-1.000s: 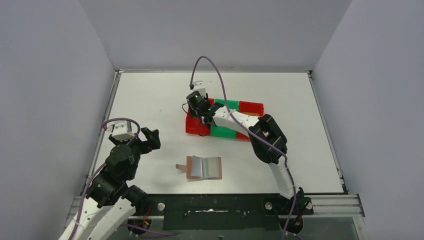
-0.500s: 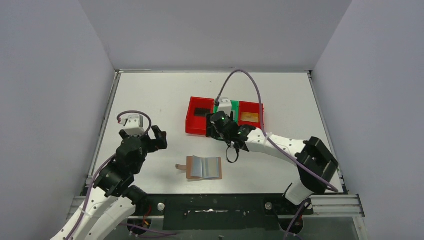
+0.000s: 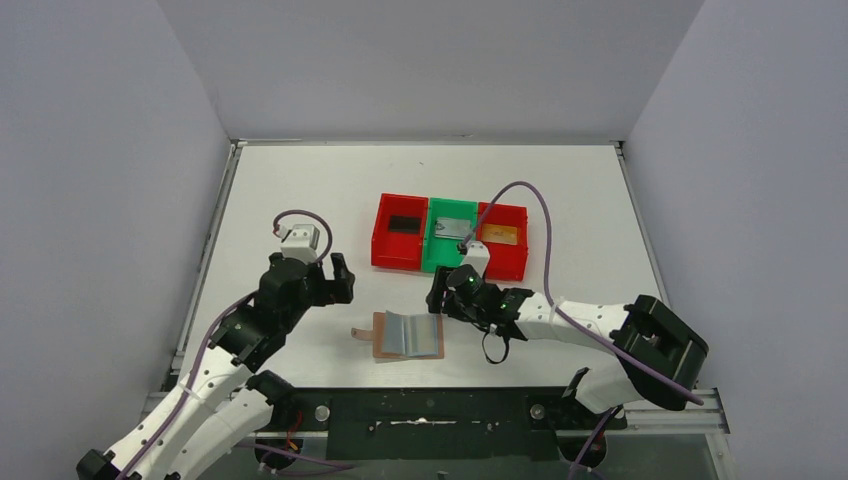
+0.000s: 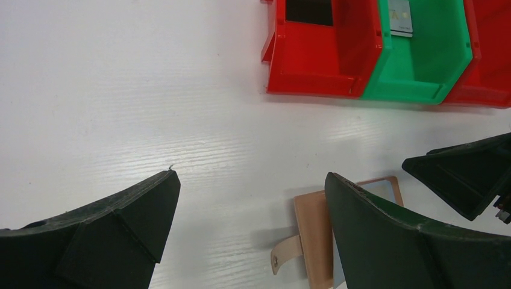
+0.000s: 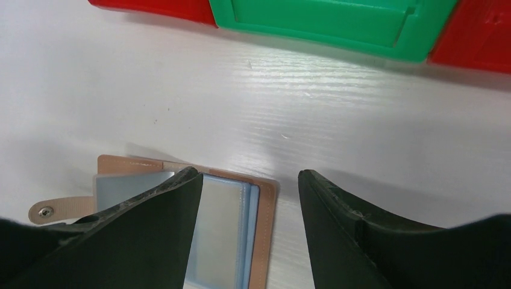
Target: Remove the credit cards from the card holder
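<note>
The card holder (image 3: 408,335) lies open on the table, tan outside, grey-blue lining up, strap tab at its left. A black card (image 3: 403,223) lies in the left red bin, a silver-grey card (image 3: 452,228) in the green bin, a gold card (image 3: 499,234) in the right red bin. My right gripper (image 3: 437,297) is open and empty, low over the holder's far right corner; in the right wrist view (image 5: 248,174) its jaws straddle the holder's right edge (image 5: 223,235). My left gripper (image 3: 335,280) is open and empty, left of and beyond the holder (image 4: 313,232).
Three joined bins stand beyond the holder: red (image 3: 398,245), green (image 3: 452,245), red (image 3: 503,258). The left wrist view shows the red bin (image 4: 319,60), the green bin (image 4: 422,66) and the holder's strap tab (image 4: 284,253). Grey walls enclose the table.
My right gripper has come back from the bins toward the near side and down to the holder's right edge. My left arm has reached out rightward, closer to the holder.
</note>
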Available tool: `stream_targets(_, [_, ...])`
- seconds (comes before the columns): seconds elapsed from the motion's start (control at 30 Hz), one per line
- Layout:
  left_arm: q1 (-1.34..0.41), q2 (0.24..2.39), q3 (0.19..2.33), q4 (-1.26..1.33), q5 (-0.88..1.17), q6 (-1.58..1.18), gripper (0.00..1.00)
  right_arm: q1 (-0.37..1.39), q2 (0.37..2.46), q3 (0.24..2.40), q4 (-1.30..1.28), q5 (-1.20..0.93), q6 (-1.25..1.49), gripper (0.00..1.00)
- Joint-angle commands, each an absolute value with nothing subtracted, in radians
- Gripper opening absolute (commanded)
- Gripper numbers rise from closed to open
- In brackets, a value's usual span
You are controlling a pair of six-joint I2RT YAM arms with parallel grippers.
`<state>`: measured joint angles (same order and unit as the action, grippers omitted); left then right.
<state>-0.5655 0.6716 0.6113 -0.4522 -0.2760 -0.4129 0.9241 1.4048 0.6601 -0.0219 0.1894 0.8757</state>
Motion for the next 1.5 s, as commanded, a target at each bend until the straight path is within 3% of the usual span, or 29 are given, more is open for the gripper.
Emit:
stream_targets(0.0, [-0.558,0.682,0.624,-0.379,-0.249,-0.399,0.93,0.926,1.383,0.767,-0.059,0.310,0.859,0.61])
stream_targets(0.1, [-0.550,0.678,0.628,-0.383,-0.266,-0.399,0.93,0.925,1.395,0.878,-0.148,0.402,0.796,0.65])
stream_targets(0.17, [-0.544,0.667,0.629,-0.387,-0.282,-0.399,0.93,0.924,1.441,0.968,-0.209,0.455,0.764,0.74])
stream_targets(0.37, [-0.534,0.622,0.625,-0.392,-0.319,-0.399,0.93,0.908,1.630,1.192,-0.313,0.579,0.717,0.88])
stream_targets(0.83, [-0.527,0.603,0.623,-0.391,-0.329,-0.396,0.93,0.875,1.942,1.455,-0.395,0.576,0.677,0.89])
stream_targets(1.47, [-0.509,0.615,0.620,-0.388,-0.318,-0.396,0.93,0.887,1.952,1.375,-0.373,0.473,0.675,0.85])
